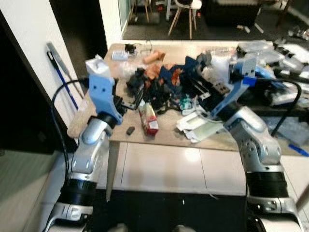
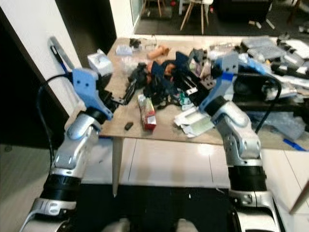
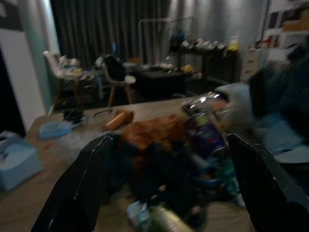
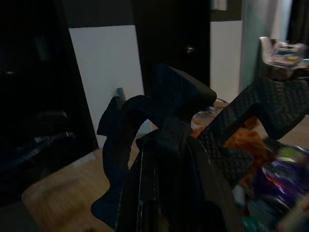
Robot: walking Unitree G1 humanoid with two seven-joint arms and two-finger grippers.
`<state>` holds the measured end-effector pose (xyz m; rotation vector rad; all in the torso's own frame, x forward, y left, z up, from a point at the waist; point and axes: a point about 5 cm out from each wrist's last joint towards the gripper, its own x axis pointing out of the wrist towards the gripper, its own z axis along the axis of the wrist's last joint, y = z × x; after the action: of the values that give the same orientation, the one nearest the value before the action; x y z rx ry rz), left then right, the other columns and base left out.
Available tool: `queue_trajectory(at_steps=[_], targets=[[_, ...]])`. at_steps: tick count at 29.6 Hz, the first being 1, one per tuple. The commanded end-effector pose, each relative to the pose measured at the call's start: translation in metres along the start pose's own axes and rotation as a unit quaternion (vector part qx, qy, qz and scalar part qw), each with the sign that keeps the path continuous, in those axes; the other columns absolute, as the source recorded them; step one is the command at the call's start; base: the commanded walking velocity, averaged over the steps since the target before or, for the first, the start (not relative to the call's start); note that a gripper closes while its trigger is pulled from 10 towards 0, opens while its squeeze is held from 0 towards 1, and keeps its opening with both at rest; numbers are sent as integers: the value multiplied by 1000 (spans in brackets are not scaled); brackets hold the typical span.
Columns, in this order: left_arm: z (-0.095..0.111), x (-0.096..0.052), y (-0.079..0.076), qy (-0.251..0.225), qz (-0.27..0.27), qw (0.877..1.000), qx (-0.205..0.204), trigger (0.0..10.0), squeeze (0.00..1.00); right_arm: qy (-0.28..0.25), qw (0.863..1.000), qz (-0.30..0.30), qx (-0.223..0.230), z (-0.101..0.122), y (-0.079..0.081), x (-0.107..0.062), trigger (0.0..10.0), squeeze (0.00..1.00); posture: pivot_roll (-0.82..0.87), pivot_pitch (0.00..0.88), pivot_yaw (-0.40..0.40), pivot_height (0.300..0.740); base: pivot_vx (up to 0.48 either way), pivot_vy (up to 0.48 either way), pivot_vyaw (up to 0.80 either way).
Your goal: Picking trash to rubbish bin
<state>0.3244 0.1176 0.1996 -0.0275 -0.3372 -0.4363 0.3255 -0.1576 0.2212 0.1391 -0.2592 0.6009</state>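
A heap of trash (image 1: 169, 84) of dark wrappers, orange scraps and bottles covers the middle of the wooden table (image 1: 118, 135). My right gripper (image 1: 198, 79) reaches over the heap from the right. In the right wrist view its fingers (image 4: 263, 113) are shut on a dark blue crumpled piece (image 4: 176, 96), lifted just above the heap. My left gripper (image 1: 126, 104) hovers at the heap's left edge. It is open, with its fingers (image 3: 91, 174) spread wide toward the orange and purple scraps (image 3: 159, 130). A red-and-white carton (image 1: 149, 118) lies near the table's front edge.
White wrappers (image 1: 195, 126) lie at the front right, and a small black piece (image 1: 130, 130) lies beside the carton. A pale box (image 1: 96, 65) stands at the left edge. A broom (image 1: 60, 72) leans on the left wall. A second cluttered table (image 1: 285, 53) adjoins on the right, with chairs (image 1: 186, 9) behind.
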Motion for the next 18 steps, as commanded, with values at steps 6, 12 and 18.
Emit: queue_trajectory(at_steps=[6,12,18], targets=[[-8,-1,1,9,0,1000,4,10000,0,5,1000,10,-1,-8,6,6,10000,0,-38,0,-6,740,-320,0,0],[-8,0,-1,9,-7,1000,3,10000,0,6,1000,5,-1,-9,4,6,10000,0,-39,0,0,740,-319,0,0],[-11,0,-1,13,-8,1000,8,10000,0,12,1000,3,0,-13,7,8,10000,0,-39,0,0,740,-311,0,0]])
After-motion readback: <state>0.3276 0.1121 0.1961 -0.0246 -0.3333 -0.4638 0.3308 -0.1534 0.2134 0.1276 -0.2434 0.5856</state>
